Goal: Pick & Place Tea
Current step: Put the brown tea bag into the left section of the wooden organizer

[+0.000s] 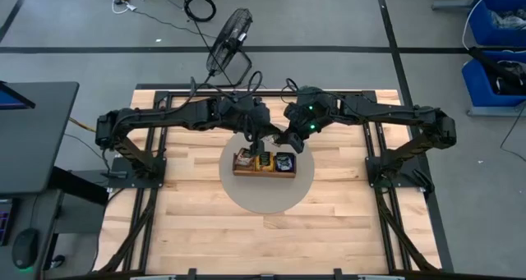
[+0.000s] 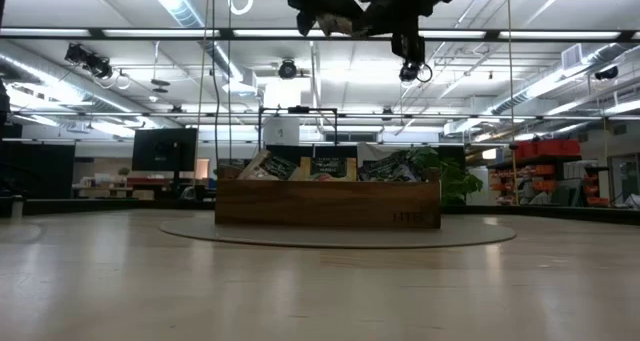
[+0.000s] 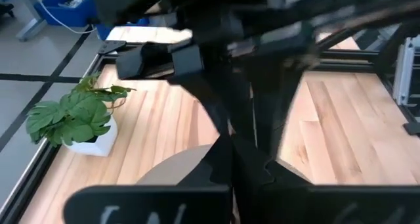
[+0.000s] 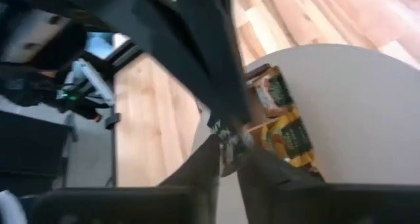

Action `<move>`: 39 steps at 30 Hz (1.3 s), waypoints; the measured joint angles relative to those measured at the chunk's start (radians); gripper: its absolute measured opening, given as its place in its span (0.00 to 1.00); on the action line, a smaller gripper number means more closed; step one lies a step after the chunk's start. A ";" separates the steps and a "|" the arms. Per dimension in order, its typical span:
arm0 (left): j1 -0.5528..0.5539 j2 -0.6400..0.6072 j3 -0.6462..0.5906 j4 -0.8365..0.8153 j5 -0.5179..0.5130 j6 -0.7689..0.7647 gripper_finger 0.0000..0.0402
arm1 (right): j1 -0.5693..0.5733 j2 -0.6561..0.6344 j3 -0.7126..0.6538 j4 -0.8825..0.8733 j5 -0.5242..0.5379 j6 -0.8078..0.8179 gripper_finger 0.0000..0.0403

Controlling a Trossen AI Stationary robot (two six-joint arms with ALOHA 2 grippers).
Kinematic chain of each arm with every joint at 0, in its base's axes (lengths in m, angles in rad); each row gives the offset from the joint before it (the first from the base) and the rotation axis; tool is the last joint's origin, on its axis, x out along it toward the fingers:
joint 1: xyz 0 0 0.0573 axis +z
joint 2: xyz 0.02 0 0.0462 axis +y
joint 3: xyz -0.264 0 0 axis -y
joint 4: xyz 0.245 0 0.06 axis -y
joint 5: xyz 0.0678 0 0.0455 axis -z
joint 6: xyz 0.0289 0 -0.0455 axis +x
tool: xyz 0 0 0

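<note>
A long brown wooden tray [image 1: 263,174] [image 2: 330,206] sits on a round grey mat [image 1: 263,199] at the table's middle. Several tea packets [image 2: 330,168] [image 4: 289,129] stand in it, green, orange and yellow among them. Both arms meet high above the tray. My left gripper is shut on one small packet [image 4: 231,140], which shows pale in the low view [image 2: 335,25]. My right gripper is just beside it, opening to let go of the same packet; the right arm fills most of the left wrist view. My left gripper pinches a small tea packet [image 4: 231,140] between its two fingers, at their free ends. The packet is lifted clear, high above the tray. Which edge of the packet the fingers are on, I cannot tell.
A small potted plant [image 3: 72,119] in a white pot stands near a table edge, beyond the mat. Black frame rails [image 1: 374,161] run along the table's sides. Bare wood lies around the mat toward the near edge [image 1: 263,239].
</note>
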 joint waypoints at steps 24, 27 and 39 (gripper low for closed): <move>0.074 -0.290 0.000 0.373 -0.378 -0.041 0.00 | -0.021 -0.276 0.000 0.381 0.313 -0.175 0.62; 0.056 -0.292 -0.014 0.435 -0.350 -0.069 0.00 | -0.021 -0.282 0.000 0.492 0.341 -0.204 0.61; 0.002 -0.309 -0.382 1.208 -0.304 -0.184 0.00 | -0.020 -0.262 0.001 0.505 0.323 -0.081 0.60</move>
